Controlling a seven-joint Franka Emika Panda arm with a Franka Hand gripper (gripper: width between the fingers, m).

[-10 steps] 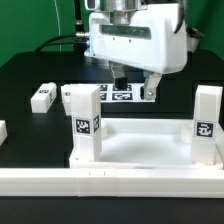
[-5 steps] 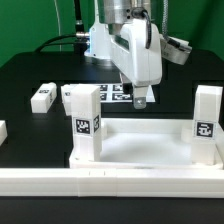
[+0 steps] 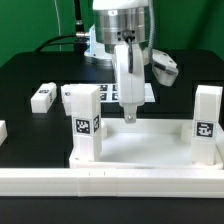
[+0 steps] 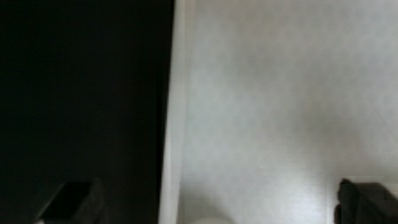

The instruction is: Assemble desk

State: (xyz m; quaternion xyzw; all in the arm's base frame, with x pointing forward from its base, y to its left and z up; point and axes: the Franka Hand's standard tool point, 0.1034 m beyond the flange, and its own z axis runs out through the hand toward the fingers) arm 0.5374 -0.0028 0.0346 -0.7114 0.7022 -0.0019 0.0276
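The desk's white tabletop [image 3: 145,150] lies tray-side up near the front of the black table. Two white legs stand upright on it, one at the exterior view's left corner [image 3: 83,108] and one at the right corner [image 3: 207,112]. A third leg [image 3: 42,96] lies loose on the black table at the left. My gripper [image 3: 130,117] hangs turned edge-on over the tabletop's far rim, open and empty. In the wrist view the tabletop [image 4: 285,100] fills one side and the black table the other, with my gripper [image 4: 219,203] straddling the rim and both dark fingertips [image 4: 365,200] apart.
The marker board [image 3: 104,93] lies behind the gripper. A long white rail [image 3: 110,182] runs along the front of the tabletop. Another white piece [image 3: 2,130] is cut off by the exterior view's left edge. A green wall stands behind the table.
The wrist has turned about a quarter turn, from broadside to edge-on, and come forward and down from over the marker board to the tabletop's far rim. The jaws stayed open.
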